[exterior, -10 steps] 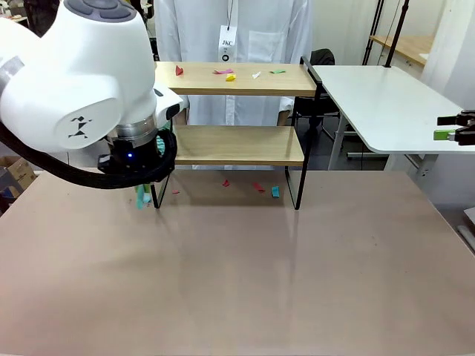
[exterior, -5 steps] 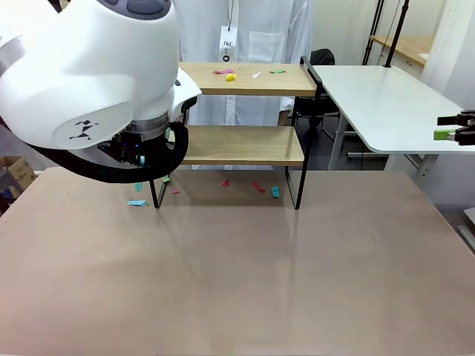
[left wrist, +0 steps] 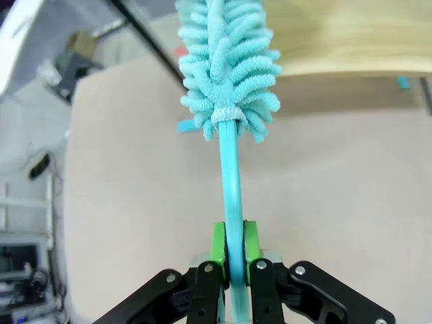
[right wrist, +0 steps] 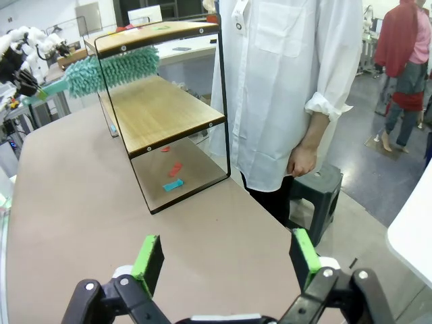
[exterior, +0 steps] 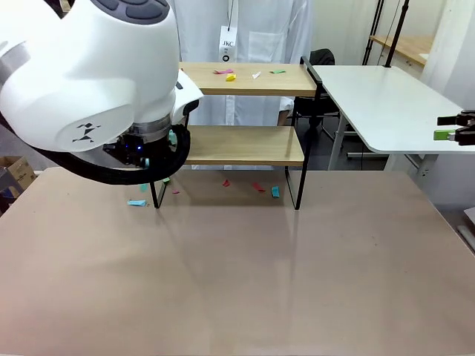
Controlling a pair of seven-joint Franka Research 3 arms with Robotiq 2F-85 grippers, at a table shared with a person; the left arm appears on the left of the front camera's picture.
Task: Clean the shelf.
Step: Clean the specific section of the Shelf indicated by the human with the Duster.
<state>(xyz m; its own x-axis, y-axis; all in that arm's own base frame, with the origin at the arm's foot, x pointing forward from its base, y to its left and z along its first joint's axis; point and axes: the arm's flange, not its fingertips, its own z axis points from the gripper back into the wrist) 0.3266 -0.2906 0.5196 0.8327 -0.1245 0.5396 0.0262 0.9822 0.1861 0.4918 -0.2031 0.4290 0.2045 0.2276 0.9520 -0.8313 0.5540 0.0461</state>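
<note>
Robotics lab, person (exterior: 260,30) in white coat, white side table (exterior: 386,104), black equipment stands (exterior: 400,22)

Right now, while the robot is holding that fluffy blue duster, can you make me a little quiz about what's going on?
1. True or false: the right gripper is shut on the duster.
2. Where do the little scraps lie? A) only on the top board of the shelf; B) on the top board and on the table under the shelf; C) only on the table.
3. Fill in: the left gripper grips the duster by its ____.
Key: 1 false, it is open and empty; 2 B; 3 handle.
</note>
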